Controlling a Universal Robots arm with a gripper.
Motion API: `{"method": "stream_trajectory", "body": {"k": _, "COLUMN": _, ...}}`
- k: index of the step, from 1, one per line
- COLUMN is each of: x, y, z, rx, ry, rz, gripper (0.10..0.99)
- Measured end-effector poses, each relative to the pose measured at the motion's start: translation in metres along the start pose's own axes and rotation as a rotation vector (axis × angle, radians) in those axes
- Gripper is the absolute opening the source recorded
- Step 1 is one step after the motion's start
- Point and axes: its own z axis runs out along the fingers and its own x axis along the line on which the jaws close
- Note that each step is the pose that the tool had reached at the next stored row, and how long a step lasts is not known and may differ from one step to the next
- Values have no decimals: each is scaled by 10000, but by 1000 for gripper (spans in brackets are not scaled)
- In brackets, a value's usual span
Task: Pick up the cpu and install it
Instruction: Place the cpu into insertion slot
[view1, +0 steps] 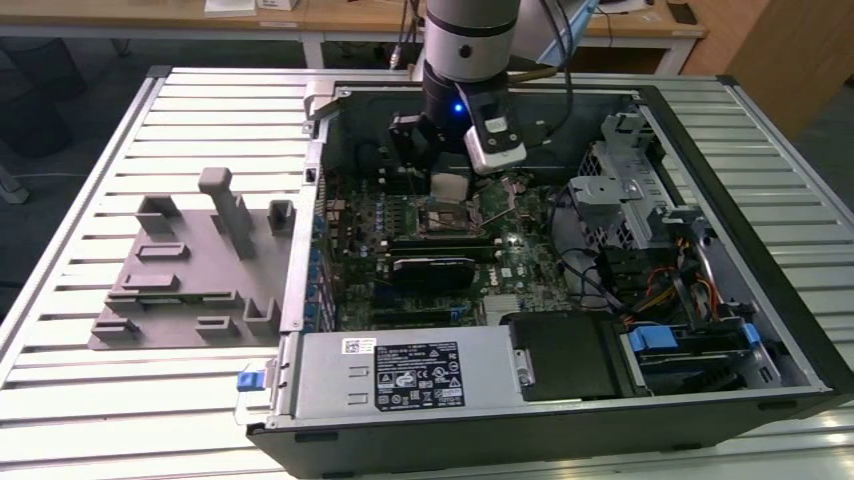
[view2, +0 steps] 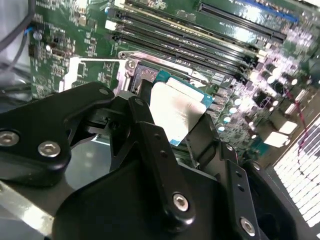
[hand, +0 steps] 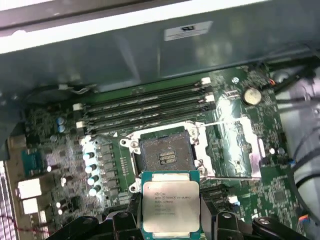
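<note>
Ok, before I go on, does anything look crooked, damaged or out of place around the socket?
Nothing stands out. The cpu is clamped in the gripper, its edges roughly parallel to the open socket beside it. The socket is empty, its metal load plate swung aside. No loose or damaged parts that I can tell.

Pale silver cpu (hand: 171, 207) (teal-green rim), dark green motherboard (hand: 277, 192)

I work in a lab or workshop, at a computer-assembly bench. A slatted metal table (view1: 120, 410) carries an open computer case (view1: 534, 440), its green motherboard (view1: 523, 248) bare. A grey moulded tray (view1: 174, 290) sits on the exterior view's left. Wooden desks (view1: 347, 22) stand at the far side.
</note>
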Motion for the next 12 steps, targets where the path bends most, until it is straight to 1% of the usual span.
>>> {"method": "stream_trajectory", "body": {"k": 12, "x": 0, "y": 0, "z": 11, "rx": 0, "ry": -115, "rz": 2128, "gripper": 545}}
